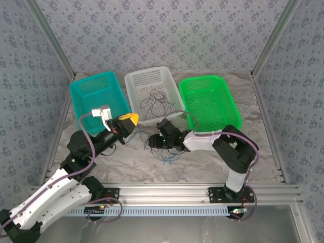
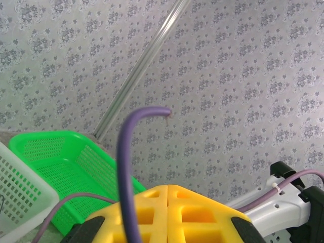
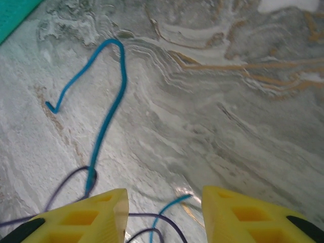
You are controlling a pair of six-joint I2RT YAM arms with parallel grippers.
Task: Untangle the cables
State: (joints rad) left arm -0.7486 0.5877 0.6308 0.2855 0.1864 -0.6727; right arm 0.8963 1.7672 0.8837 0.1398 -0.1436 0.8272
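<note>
A loose tangle of thin blue and dark purple cables (image 1: pixel 164 154) lies on the marble table in front of the white basket. My right gripper (image 1: pixel 153 142) is low over this tangle. In the right wrist view it (image 3: pixel 164 202) stands open, with a blue cable end (image 3: pixel 172 203) and dark purple loops (image 3: pixel 152 218) on the table between its yellow fingers (image 3: pixel 96 215). A long blue cable (image 3: pixel 109 101) curves away ahead of it. More dark cables (image 1: pixel 154 101) lie inside the white basket (image 1: pixel 132 81). My left gripper (image 1: pixel 129 119) (image 2: pixel 167 188) is raised, shut, with nothing between its fingers.
Three baskets stand in a row at the back: teal (image 1: pixel 83 86), white and green (image 1: pixel 195 83) (image 2: pixel 61 162). A thick mauve arm cable (image 2: pixel 124 167) arcs across the left wrist view. Patterned walls and metal frame posts close in the table.
</note>
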